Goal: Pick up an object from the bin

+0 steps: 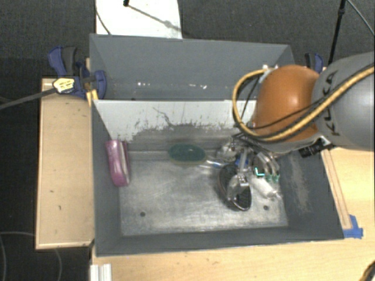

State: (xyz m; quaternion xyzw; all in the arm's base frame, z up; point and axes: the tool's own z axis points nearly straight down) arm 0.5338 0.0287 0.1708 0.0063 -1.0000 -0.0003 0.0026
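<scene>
Toward the bin's [176, 206] near right, the gripper [242, 181] is hanging directly over a dark rounded thing [237, 198], likely lining up a grasp; open or closed, I cannot tell. A green oval [187, 153] is lying farther left.

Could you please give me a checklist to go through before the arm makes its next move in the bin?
1. Gripper placed at a thing: ok. It is low over the dark glossy rounded thing on the right part of the floor.
2. Hold on that dark thing: cannot tell. The contact is hidden.
3. Teal oval thing out of the way: ok. It lies apart, by the back wall, toward the view's left of the gripper.
4. Pink oblong thing out of the way: ok. It lies by the left wall, across the floor.
5. Room to the walls of the bin: ok. The gripper stands off from each wall.
</scene>
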